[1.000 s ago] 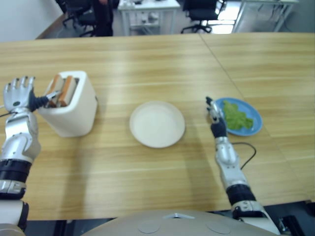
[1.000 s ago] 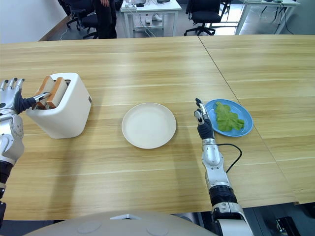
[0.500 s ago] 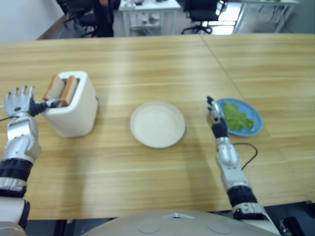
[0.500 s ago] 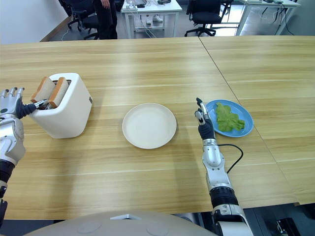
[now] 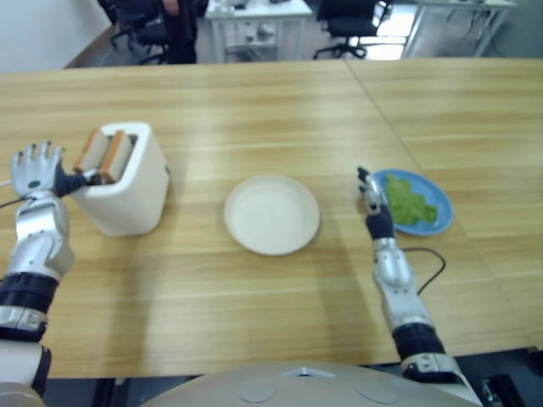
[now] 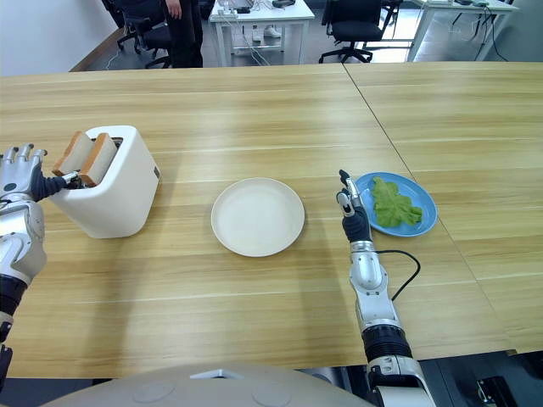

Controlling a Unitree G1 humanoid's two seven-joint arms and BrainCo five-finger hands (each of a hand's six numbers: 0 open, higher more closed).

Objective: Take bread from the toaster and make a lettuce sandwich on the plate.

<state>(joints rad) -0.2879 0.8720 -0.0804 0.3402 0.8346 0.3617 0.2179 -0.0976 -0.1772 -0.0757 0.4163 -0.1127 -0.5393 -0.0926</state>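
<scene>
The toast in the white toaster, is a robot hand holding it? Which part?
No, nothing is held. The left hand is open beside the white toaster, a fingertip by the left brown toast slice.

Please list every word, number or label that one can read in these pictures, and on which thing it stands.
No text can be read.
The toaster has a small dark mark on its side, too small to read.
The white plate and the blue plate show no print.
</scene>
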